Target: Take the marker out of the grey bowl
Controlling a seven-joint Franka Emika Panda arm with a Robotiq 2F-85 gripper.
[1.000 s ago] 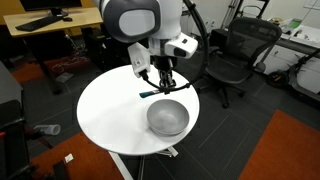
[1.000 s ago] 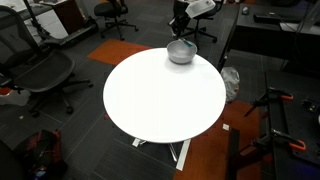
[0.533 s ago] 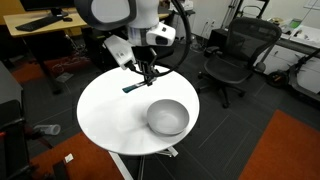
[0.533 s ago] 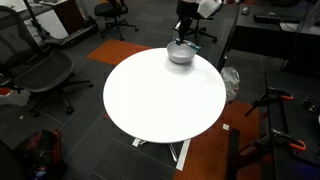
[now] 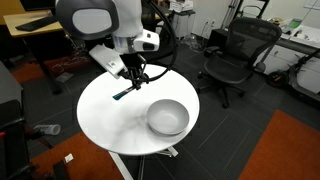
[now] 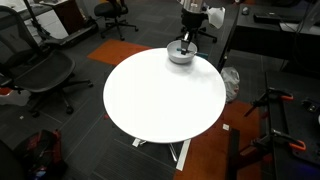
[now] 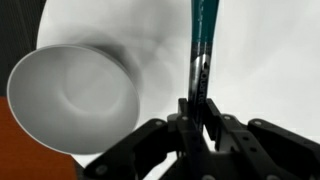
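While hand (image 5: 131, 84) grips marker (image 5: 122, 95) over table (image 5: 100, 125), grey bowl (image 5: 168, 117) beside, chair (image 5: 232, 55) beyond.

The arm (image 5: 97, 20) bends down from its white wrist, gripper (image 5: 131, 81) pointing downward and hanging beside the bowl (image 5: 167, 117), outside its rim. In the wrist view the fingers (image 7: 216, 124) are pressed against the marker's (image 7: 203, 48) dark end, its teal part jutting out past the fingertips.

White rounded arm (image 5: 118, 42) with grey joint cap, black claw (image 7: 197, 112).
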